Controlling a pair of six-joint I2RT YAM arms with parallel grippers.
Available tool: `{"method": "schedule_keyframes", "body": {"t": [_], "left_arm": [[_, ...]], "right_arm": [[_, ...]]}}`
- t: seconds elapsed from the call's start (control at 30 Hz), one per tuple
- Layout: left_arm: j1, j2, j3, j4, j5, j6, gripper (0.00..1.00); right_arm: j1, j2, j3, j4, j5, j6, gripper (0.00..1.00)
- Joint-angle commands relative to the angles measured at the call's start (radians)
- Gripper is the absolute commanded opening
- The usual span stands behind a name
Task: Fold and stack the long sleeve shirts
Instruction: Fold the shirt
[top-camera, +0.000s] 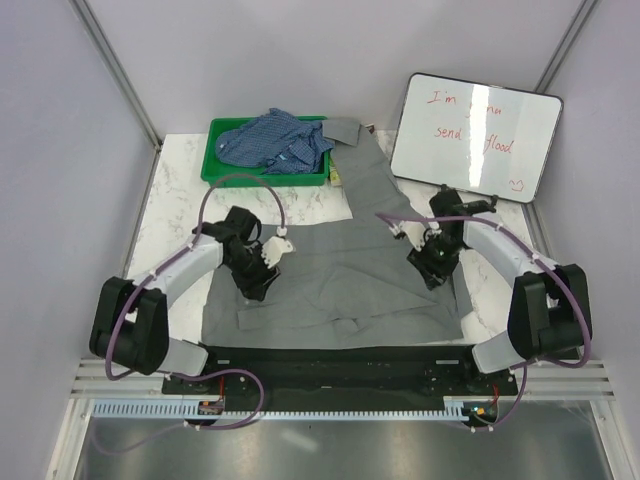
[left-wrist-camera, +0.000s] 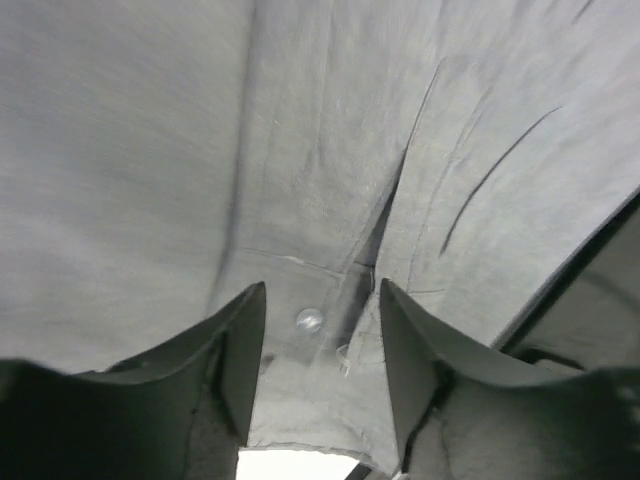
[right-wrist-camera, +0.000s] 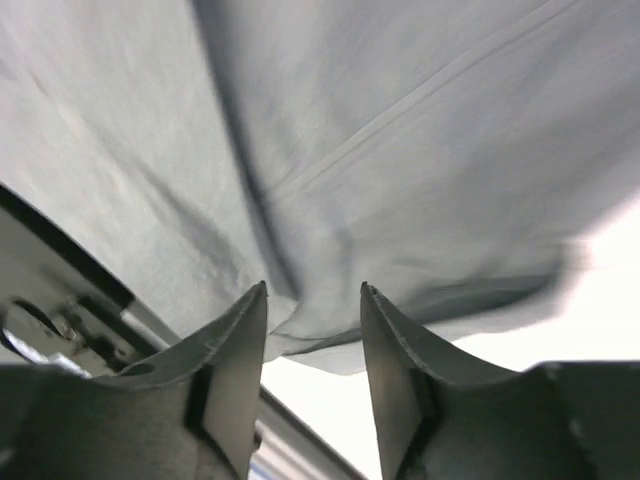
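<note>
from above: two shirts, two pincers, one bin, one board. the grey shirt (top-camera: 350, 270) lies spread mid-tabletop (top-camera: 180, 215), which is marbled white, with pale walls round it. the blue checked shirt (top-camera: 275, 140) sits bunched in the green bin (top-camera: 215, 165) at 11 o'clock, and the whiteboard (top-camera: 475, 135) leans at 1. the left pincer (top-camera: 258, 285) is above the grey cloth at 9, the right pincer (top-camera: 432, 272) at 3.

left wrist: the left pincer (left-wrist-camera: 320, 370) is parted, gripping nothing, with the grey shirt (left-wrist-camera: 150, 180) and one button (left-wrist-camera: 309, 320) lying between.

right wrist: the right pincer (right-wrist-camera: 313, 360) is parted too, above the hem of the grey shirt (right-wrist-camera: 400, 150).
</note>
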Motion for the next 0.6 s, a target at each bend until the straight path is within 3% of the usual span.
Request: {"method": "schedule_keyframes", "body": {"t": [0.0, 0.07, 0.1, 0.17, 0.23, 0.3, 0.43, 0.57], "left_arm": [[0.040, -0.121, 0.231, -0.031, 0.195, -0.051, 0.68], [0.072, -0.150, 0.319, 0.033, 0.249, -0.104, 0.82], [0.107, -0.183, 0.340, 0.074, 0.298, -0.132, 0.94], [0.128, -0.213, 0.351, 0.243, 0.292, -0.238, 0.99], [0.126, -0.225, 0.328, 0.419, 0.240, -0.359, 0.99], [0.128, -0.198, 0.314, 0.483, 0.154, -0.398, 0.99], [0.135, -0.052, 0.416, 0.368, 0.062, -0.278, 0.98], [0.187, 0.029, 0.410, 0.357, 0.083, -0.251, 0.94]], "right_arm": [[-0.028, 0.014, 0.240, -0.018, -0.123, 0.058, 0.54], [-0.047, 0.069, 0.365, 0.014, -0.160, 0.116, 0.55], [-0.069, 0.130, 0.408, 0.025, -0.198, 0.137, 0.55], [-0.086, 0.187, 0.513, 0.095, -0.220, 0.220, 0.58], [-0.091, 0.264, 0.577, 0.210, -0.217, 0.269, 0.59], [-0.090, 0.356, 0.654, 0.284, -0.220, 0.321, 0.59], [-0.090, 0.528, 0.812, 0.310, -0.217, 0.366, 0.56], [-0.088, 0.621, 0.851, 0.388, -0.172, 0.400, 0.55]]}}
